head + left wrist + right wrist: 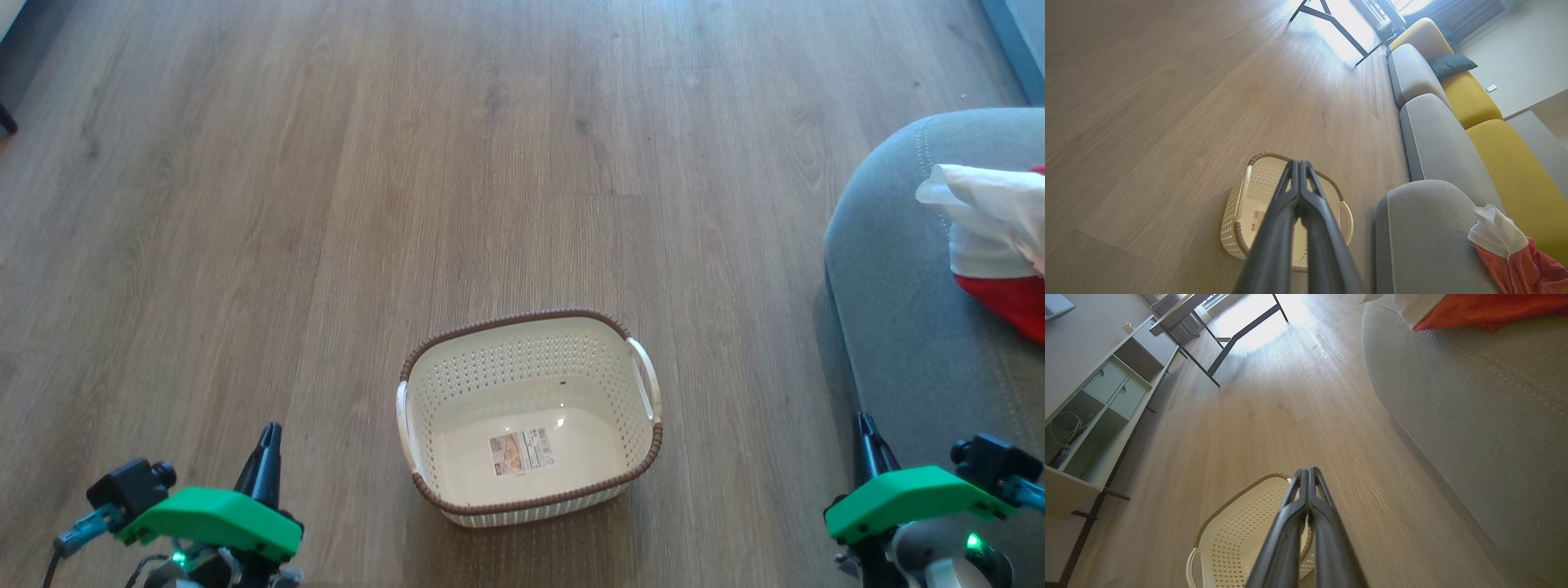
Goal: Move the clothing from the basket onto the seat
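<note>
1. The wooden floor [326, 204] spreads across the head view, its pale brown planks running away from the robot.
2. The seat [898, 327], a grey fabric cushion with a rounded edge and a line of pale stitching, stands at the robot's right, near the basket but apart from it.
3. The basket [522, 320] sits upright on the floor between the two arms. It is cream with perforated sides and a brown rim, and its bare bottom shows.
4. The clothing [992, 245] lies on the seat as a red and white heap, cut off by the right edge of the head view.
5. The left gripper [270, 433] hangs to the left of the basket, well apart from it, its jaws pressed together on nothing.
6. The right gripper [864, 425] hangs beside the seat's front edge, its jaws likewise closed and holding nothing.
7. A label sticker [521, 450] lies flat on the bottom of the basket.
</note>
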